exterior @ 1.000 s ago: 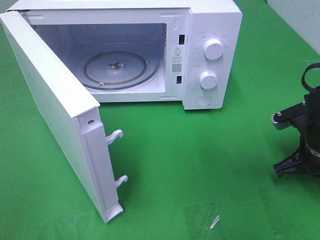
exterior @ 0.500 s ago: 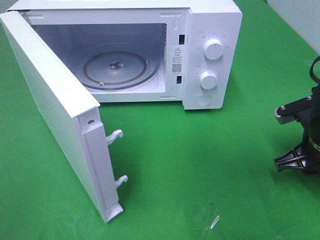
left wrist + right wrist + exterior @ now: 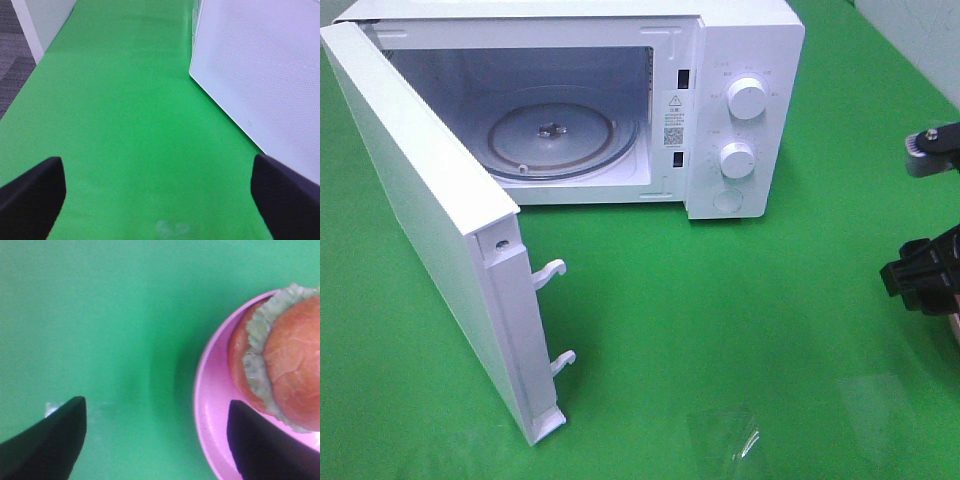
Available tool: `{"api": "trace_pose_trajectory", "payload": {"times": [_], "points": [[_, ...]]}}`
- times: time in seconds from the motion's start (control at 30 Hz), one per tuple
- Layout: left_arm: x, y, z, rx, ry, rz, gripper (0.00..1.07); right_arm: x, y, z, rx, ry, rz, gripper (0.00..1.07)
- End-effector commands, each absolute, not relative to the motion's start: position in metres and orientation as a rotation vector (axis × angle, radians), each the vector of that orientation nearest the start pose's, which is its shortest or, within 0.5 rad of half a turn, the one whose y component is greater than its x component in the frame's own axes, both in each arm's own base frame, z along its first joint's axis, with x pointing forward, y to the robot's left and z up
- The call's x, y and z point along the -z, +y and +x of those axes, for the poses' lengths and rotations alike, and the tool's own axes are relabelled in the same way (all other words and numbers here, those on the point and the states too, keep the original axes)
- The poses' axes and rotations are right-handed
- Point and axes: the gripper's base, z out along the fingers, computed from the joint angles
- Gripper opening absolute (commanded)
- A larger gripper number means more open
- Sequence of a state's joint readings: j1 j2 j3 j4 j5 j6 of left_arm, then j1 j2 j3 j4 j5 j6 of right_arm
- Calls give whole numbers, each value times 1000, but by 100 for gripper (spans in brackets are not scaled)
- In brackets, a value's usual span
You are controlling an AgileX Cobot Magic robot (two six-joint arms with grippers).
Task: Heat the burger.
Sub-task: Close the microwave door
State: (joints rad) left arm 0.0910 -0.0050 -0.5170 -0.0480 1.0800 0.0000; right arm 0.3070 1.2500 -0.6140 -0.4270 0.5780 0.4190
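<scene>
Burger (image 3: 292,370) on pink plate (image 3: 212,405), beside one finger of wide-spread, empty right claw (image 3: 155,440).

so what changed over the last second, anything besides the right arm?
Only the right arm moved: it shifted toward the right edge of the high view and rose. Its gripper now stands open over the green mat, one finger above the pink plate holding the burger. Microwave, its open door and the empty turntable stayed put.
</scene>
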Motion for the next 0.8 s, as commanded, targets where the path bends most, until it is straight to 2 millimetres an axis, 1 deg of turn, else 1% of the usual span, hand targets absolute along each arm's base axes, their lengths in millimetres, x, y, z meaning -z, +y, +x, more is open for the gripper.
{"api": "trace_pose_trajectory", "payload": {"times": [0.03,0.07,0.1,0.13,0.17,0.2,0.23,0.27,0.3,0.33,0.4,0.5,0.57,0.6,0.63,0.67,0.7,0.73,0.77,0.8], "points": [[-281,-4,-8,-4,2022,-91,94,-231,46,196,105,2567,-303,80],[-281,-4,-8,-4,2022,-91,94,-231,46,196,105,2567,-303,80],[-281,-4,-8,-4,2022,-91,94,-241,44,187,81,2546,-297,80],[-281,-4,-8,-4,2022,-91,94,-241,44,187,81,2546,-297,80],[-281,-4,-8,-4,2022,-91,94,-249,41,179,75,2532,-289,80],[-281,-4,-8,-4,2022,-91,94,-249,41,179,75,2532,-289,80],[-281,-4,-8,-4,2022,-91,94,-259,38,168,62,2495,-281,79],[-281,-4,-8,-4,2022,-91,94,-259,38,168,62,2495,-281,79],[-281,-4,-8,-4,2022,-91,94,-267,35,159,60,2464,-275,79],[-281,-4,-8,-4,2022,-91,94,-267,35,159,60,2464,-275,79],[-281,-4,-8,-4,2022,-91,94,-282,27,136,61,2413,-258,78],[-281,-4,-8,-4,2022,-91,94,-285,25,131,59,2401,-250,77],[-281,-4,-8,-4,2022,-91,94,-293,17,109,59,2375,-221,77],[-281,-4,-8,-4,2022,-91,94,-293,17,109,59,2375,-221,77],[-281,-4,-8,-4,2022,-91,94,-296,13,100,59,2366,-211,76],[-281,-4,-8,-4,2022,-91,94,-296,13,100,59,2366,-211,76],[-281,-4,-8,-4,2022,-91,94,-298,10,90,56,2346,-201,76],[-281,-4,-8,-4,2022,-91,94,-298,10,90,56,2346,-201,76],[-281,-4,-8,-4,2022,-91,94,-303,6,78,45,2299,-197,76],[-281,-4,-8,-4,2022,-91,94,-303,6,78,45,2299,-197,76]]}}
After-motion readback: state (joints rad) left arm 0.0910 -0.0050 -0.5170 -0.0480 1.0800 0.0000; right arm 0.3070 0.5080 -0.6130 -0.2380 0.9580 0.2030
